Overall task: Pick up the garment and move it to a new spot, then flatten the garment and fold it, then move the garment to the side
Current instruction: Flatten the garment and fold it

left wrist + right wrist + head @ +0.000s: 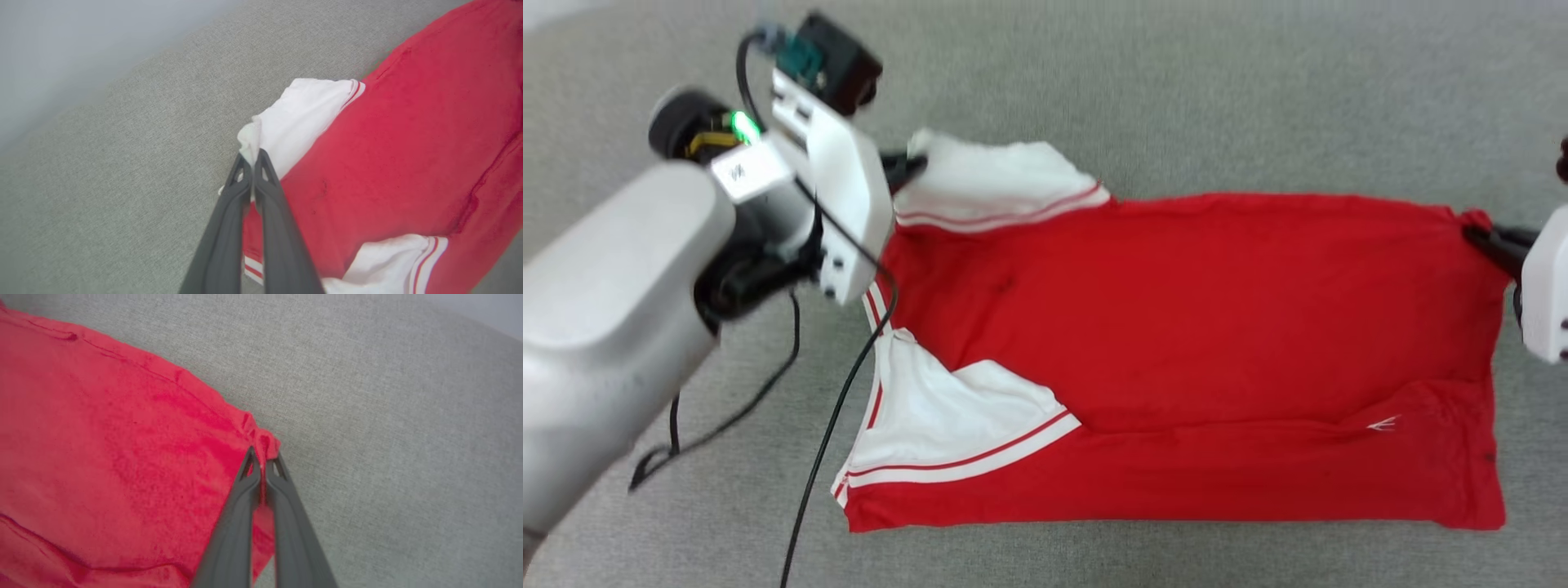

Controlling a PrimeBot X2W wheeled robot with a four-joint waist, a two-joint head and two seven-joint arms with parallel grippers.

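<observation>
The red garment [1192, 327] lies spread sideways on the grey surface, plain face up, with its near long edge folded over. Two white sleeves with red-and-white trim sit at its left end, one far [988, 184] and one near [931, 425]. My left gripper [913, 167] is shut on the far sleeve's corner [249, 139], its dark fingers [229, 228] pinching white cloth. My right gripper [1482, 237] is shut on the far right hem corner [265, 443], red fabric bunched between its fingers [286, 522]. The print is hidden.
A grey woven surface [1176, 90] runs all around the garment. Black cables [837, 408] hang from my left arm [613, 310] across the surface near the garment's left end. A pale wall or edge [61, 49] lies beyond the surface's far side.
</observation>
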